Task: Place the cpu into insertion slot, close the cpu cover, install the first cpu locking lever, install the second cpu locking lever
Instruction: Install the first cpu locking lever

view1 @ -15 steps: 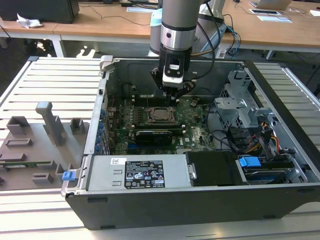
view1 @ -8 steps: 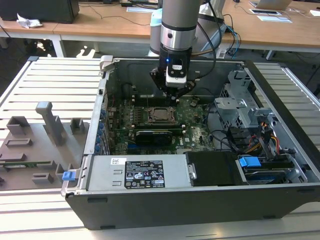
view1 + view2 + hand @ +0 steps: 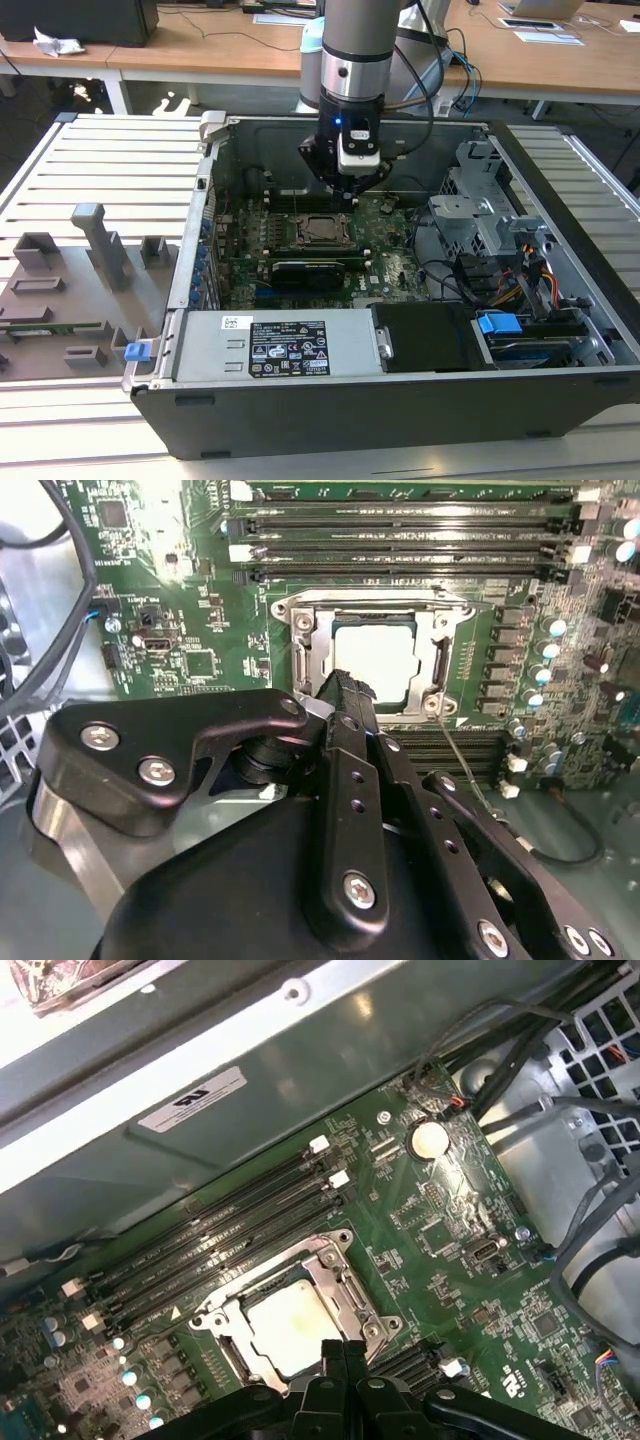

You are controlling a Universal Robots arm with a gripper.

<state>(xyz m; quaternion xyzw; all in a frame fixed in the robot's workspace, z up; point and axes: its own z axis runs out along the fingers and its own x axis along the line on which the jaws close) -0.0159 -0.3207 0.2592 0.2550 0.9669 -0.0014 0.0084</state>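
An open computer case (image 3: 520, 390) holds the green motherboard. The cpu (image 3: 375, 660), a pale square chip, lies in the insertion slot (image 3: 322, 232), and it appears again in the first wrist view (image 3: 290, 1325). The cpu cover (image 3: 441, 650), a metal frame, lies flat around the chip. A thin wire lever (image 3: 462, 765) slants away from one socket corner. My gripper (image 3: 345, 185) hangs just above the socket's edge. Its black fingertips are shut together with nothing seen between them, right at the frame's rim in both wrist views (image 3: 345, 685) (image 3: 343, 1345).
Long black memory slots (image 3: 400, 550) run beside the socket. A power supply (image 3: 280, 345) fills the case front, a drive cage (image 3: 480, 210) and cables (image 3: 580, 1210) the exterior view's right. A grey parts fixture (image 3: 70, 290) sits outside on the left.
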